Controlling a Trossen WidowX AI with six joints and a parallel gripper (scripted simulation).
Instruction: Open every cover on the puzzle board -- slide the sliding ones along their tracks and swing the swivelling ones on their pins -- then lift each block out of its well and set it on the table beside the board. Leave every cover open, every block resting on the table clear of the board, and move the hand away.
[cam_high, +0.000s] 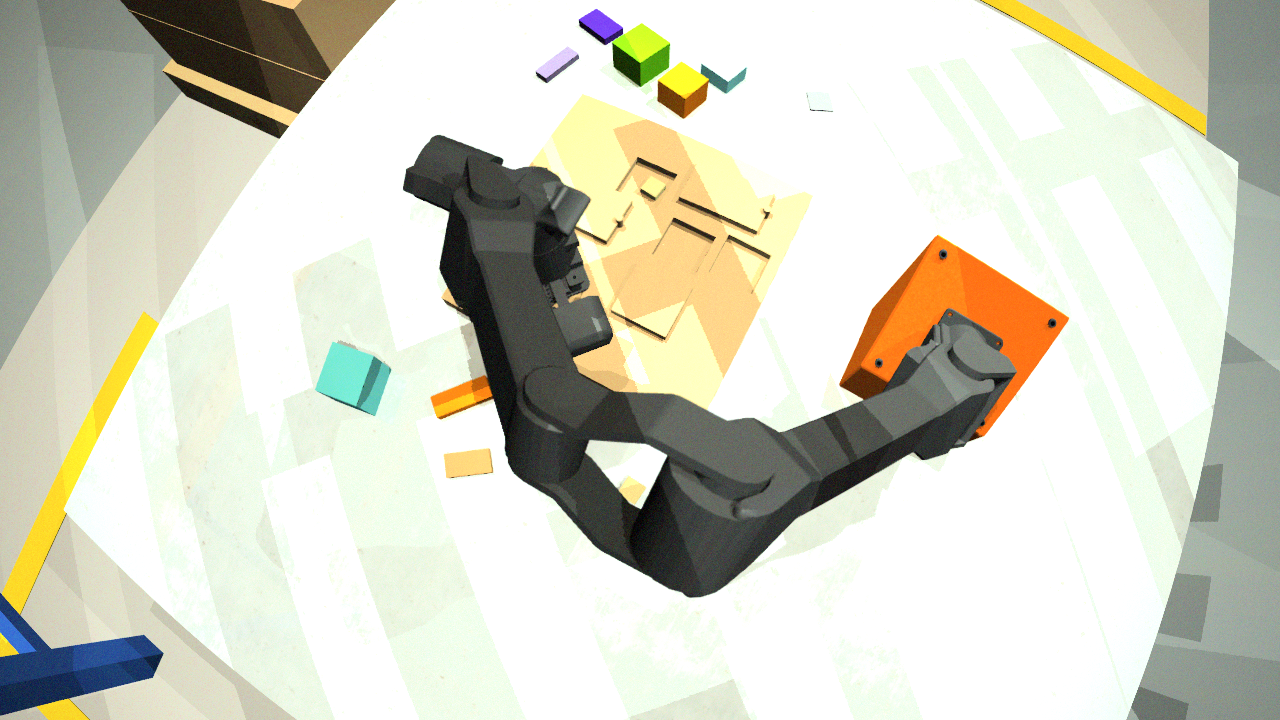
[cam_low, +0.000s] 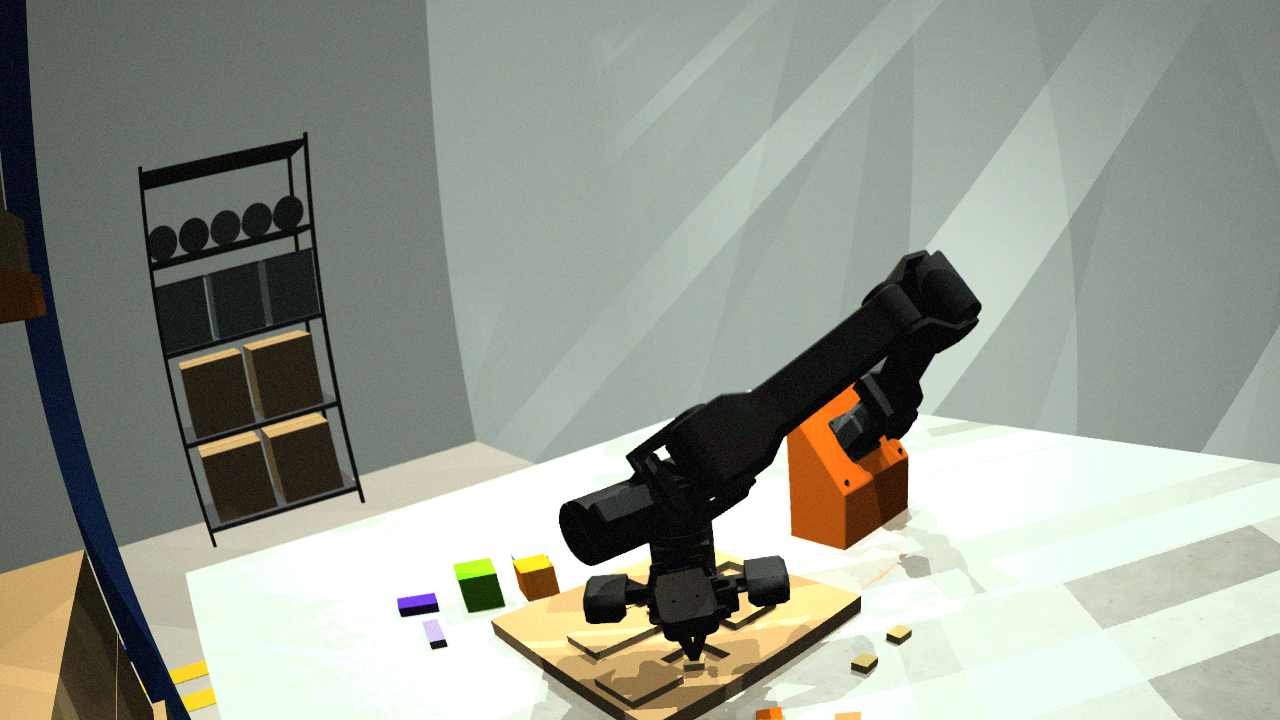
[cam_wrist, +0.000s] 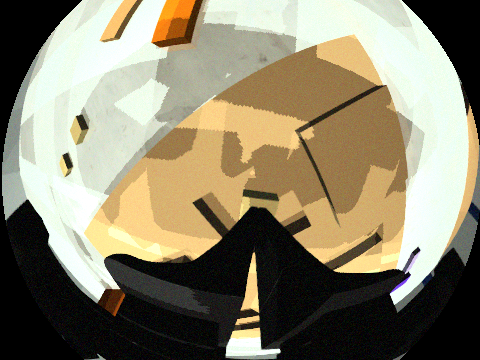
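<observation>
The tan puzzle board has raised covers standing off the wells that show, including a front cover. One pale block sits in the far well. A second pale block sits in the front well; the arm hides it in the top view. My gripper is shut with nothing visibly held, its tips at or just above this block; contact is unclear. Two small pale blocks rest on the table off the board.
Green and yellow-orange cubes stand beyond the board, near purple and lilac pieces. A teal cube, an orange bar and a tan tile lie on the opposite side.
</observation>
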